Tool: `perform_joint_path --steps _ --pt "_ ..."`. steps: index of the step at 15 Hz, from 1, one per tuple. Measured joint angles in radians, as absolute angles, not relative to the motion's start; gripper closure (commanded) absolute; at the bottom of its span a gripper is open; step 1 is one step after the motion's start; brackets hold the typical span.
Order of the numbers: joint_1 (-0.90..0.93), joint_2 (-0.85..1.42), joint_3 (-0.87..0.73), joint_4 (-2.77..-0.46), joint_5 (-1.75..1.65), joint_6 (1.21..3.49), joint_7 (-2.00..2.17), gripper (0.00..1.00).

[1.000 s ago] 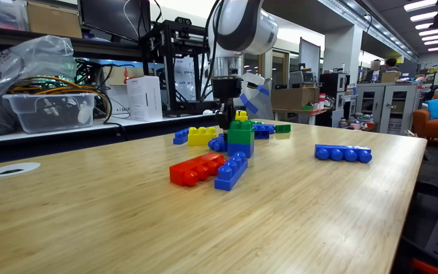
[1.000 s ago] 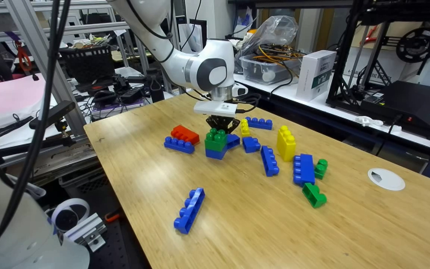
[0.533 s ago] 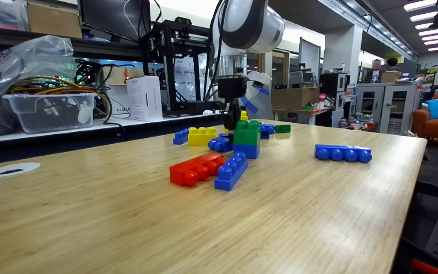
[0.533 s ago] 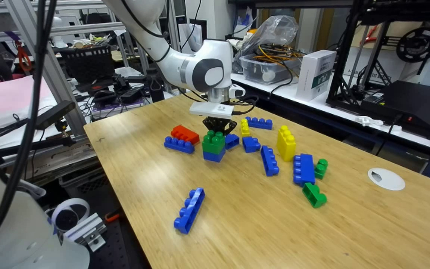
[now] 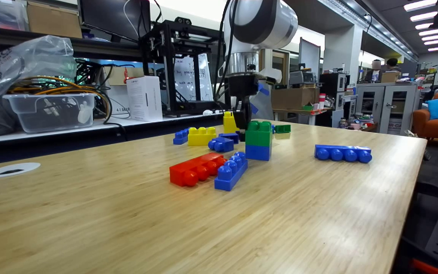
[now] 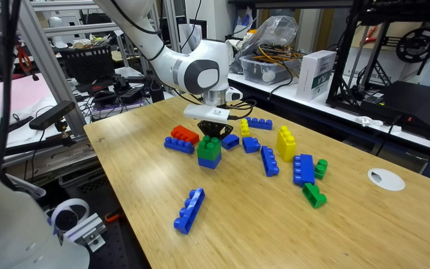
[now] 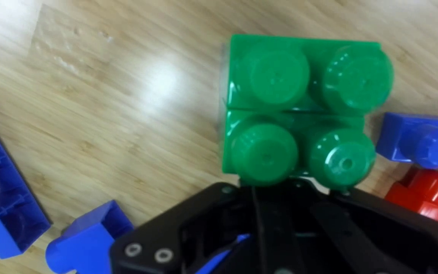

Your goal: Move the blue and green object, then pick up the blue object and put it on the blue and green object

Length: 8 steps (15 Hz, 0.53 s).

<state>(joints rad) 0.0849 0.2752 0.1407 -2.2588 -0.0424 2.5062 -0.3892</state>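
The blue and green object (image 5: pixel 258 140) stands upright on the table, green studded bricks on a blue base. From above, its green top (image 7: pixel 302 108) fills the middle of the wrist view. My gripper (image 5: pixel 243 135) is shut and low, right beside the tower, with nothing held. In an exterior view the tower (image 6: pixel 209 152) hides my fingertips. Two small squarish blue bricks lie just behind: a hollow-ended brick (image 6: pixel 230 142) near my gripper and a similar brick (image 6: pixel 251 145) beside it. Which of them is the blue object I cannot tell. Part of a blue brick shows through my gripper's linkage in the wrist view.
A red brick (image 6: pixel 185 135) and a long blue brick (image 6: pixel 178 145) lie close beside the tower. Yellow bricks (image 6: pixel 286 143), a blue strip (image 6: pixel 269 161), another blue brick (image 6: pixel 304 169) and green pieces (image 6: pixel 314 195) are scattered around. A long blue strip (image 6: pixel 189 210) lies apart.
The tower has slid along the table together with my shut gripper, away from the small blue bricks and toward the lone blue strip. The other bricks have stayed put.
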Motion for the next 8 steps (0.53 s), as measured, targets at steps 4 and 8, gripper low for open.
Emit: perform_joint_path --steps 4,8 --pt "0.066 0.254 0.141 -2.297 0.007 2.507 -0.449 1.00" --pt "0.056 0.240 0.141 -2.337 0.050 2.510 -0.488 1.00"
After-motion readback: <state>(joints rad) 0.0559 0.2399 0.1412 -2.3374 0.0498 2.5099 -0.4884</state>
